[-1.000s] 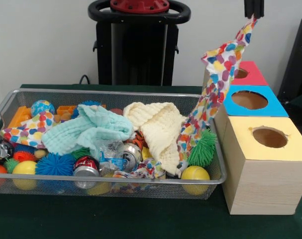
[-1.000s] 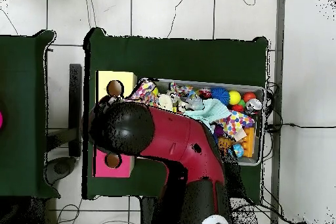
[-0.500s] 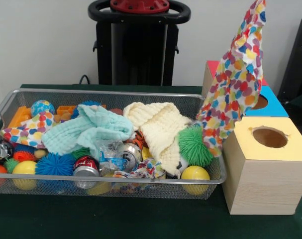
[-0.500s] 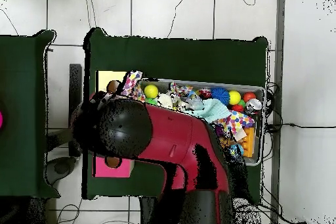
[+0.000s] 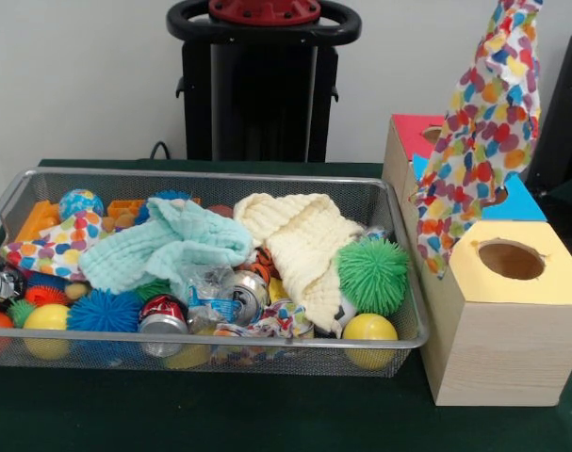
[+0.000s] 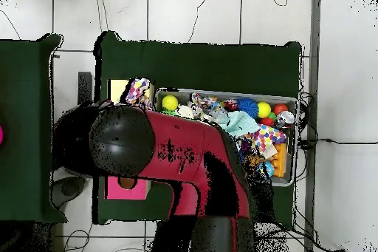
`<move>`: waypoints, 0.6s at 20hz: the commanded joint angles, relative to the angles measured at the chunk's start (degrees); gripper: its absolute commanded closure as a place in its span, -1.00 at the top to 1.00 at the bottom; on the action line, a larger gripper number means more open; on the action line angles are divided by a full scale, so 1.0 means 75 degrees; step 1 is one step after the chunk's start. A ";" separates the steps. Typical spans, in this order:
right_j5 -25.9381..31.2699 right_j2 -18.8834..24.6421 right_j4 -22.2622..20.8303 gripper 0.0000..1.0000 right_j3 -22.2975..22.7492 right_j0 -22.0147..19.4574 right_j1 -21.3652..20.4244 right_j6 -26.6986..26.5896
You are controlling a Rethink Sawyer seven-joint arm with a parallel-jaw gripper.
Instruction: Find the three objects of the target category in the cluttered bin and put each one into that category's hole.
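Now a spotted cloth (image 5: 483, 122) is hung over the blue hole (image 5: 498, 196); lowering is needed next. The pincer is closed on the cloth.

Hanging upright over the boxes: a dotted cloth (image 5: 483, 122) in many colours, top end out past the picture's upper edge, lower end dangling across the blue-topped box (image 5: 523, 200) and brushing the near corner of the yellow-topped box (image 5: 502, 320). Seen from above as a small bright scrap beside the yellow top. Still in the wire bin (image 5: 399, 311): a crumpled mint cloth (image 5: 163, 247) left of centre, a cream knitted cloth (image 5: 300, 247) folded beside it, another dotted cloth (image 5: 45, 250) at the left end. Three boxes in a row right of the bin, each with a round hole (image 5: 511, 260); red-topped box (image 5: 413, 134) farthest back
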 commanded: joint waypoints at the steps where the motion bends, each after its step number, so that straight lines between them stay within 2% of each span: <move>1: 0.0794 -0.0102 0.0215 -1.00 -0.0293 0.0110 0.0259 0.2544; 12: 0.1134 -0.0121 0.0213 -1.00 -0.0805 0.0214 0.0493 0.2877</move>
